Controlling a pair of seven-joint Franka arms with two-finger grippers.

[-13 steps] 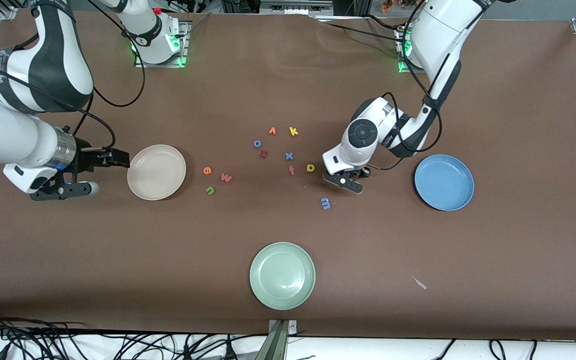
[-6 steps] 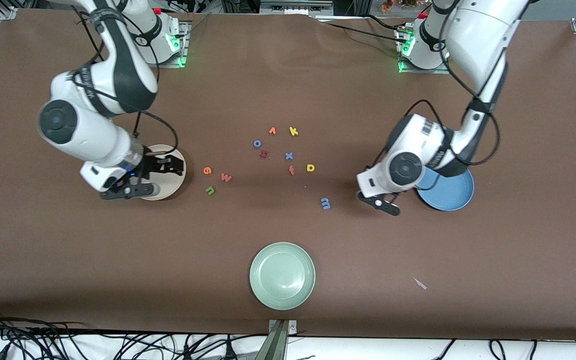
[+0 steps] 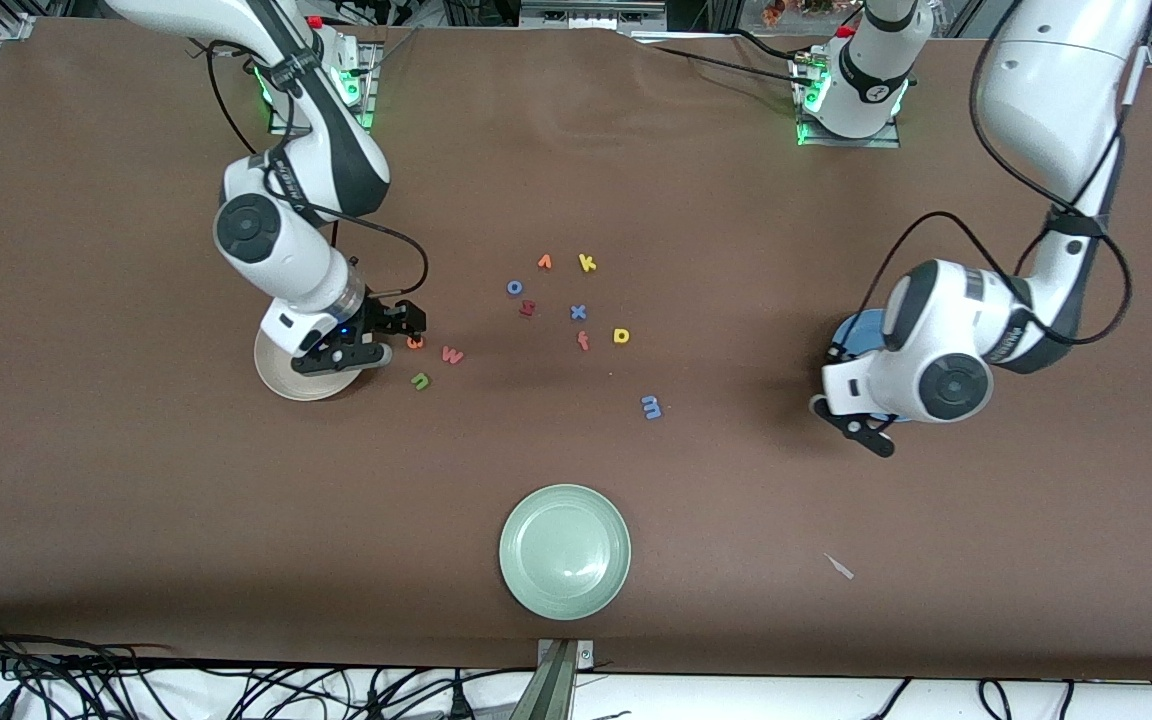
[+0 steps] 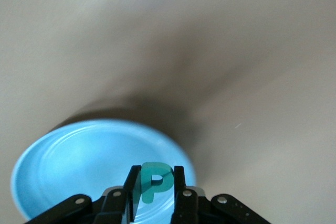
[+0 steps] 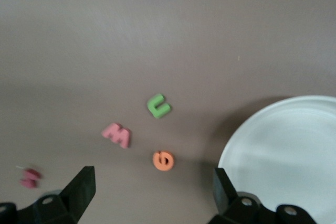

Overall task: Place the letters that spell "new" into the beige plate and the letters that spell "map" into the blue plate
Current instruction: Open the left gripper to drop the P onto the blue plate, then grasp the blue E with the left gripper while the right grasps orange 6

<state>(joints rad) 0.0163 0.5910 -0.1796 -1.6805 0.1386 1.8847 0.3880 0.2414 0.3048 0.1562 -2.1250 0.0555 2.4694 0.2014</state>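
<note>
The blue plate (image 4: 73, 156) and the beige plate (image 5: 294, 145) hold no letters, nor does the pale green plate (image 3: 565, 551) nearest the front camera. Only the left wrist view shows the teal p (image 4: 152, 182) pinched between the pressed-together fingers of the left gripper (image 4: 156, 195) over the blue plate's rim, a plate the arm mostly hides from the front. The right gripper (image 5: 152, 192), fingers spread wide, hangs by the beige plate over the orange e (image 5: 163, 160), with the green n (image 5: 158, 105) and pinkish-red w (image 5: 116, 135) just past it; the blue m (image 3: 651, 406) and yellow d (image 3: 621, 336) lie mid-table, well apart from both grippers.
</note>
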